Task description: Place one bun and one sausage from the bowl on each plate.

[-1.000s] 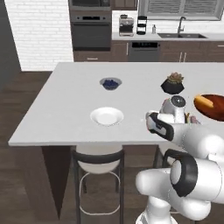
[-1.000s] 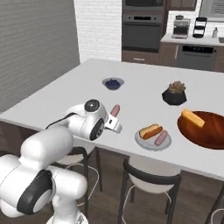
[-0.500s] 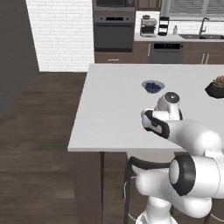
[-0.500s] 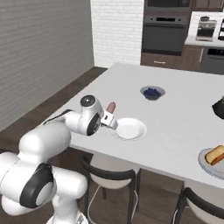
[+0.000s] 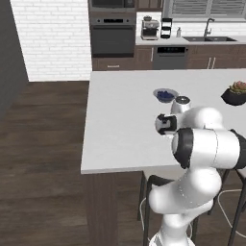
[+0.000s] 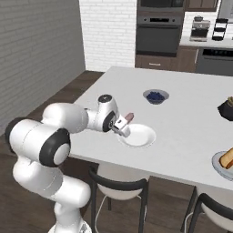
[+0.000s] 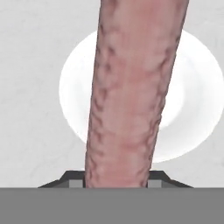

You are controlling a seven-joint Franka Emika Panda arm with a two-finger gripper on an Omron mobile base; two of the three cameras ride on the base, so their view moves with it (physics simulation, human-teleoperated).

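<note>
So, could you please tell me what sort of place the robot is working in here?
A home kitchen, rendered: a built-in wall oven, a sink with faucet on the back counter, and a white island counter with stools tucked under.

Mottled pinkish-brown sausage [image 7: 131,92]; glossy white plate [image 6: 138,135]; pale grey island counter [image 6: 191,123]; grey bowl [image 6: 156,96] of dark blueberries.

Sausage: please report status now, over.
Gripper shut on sausage. Sausage held above white plate, not yet set down. Plate bare, nothing in the way.
</note>
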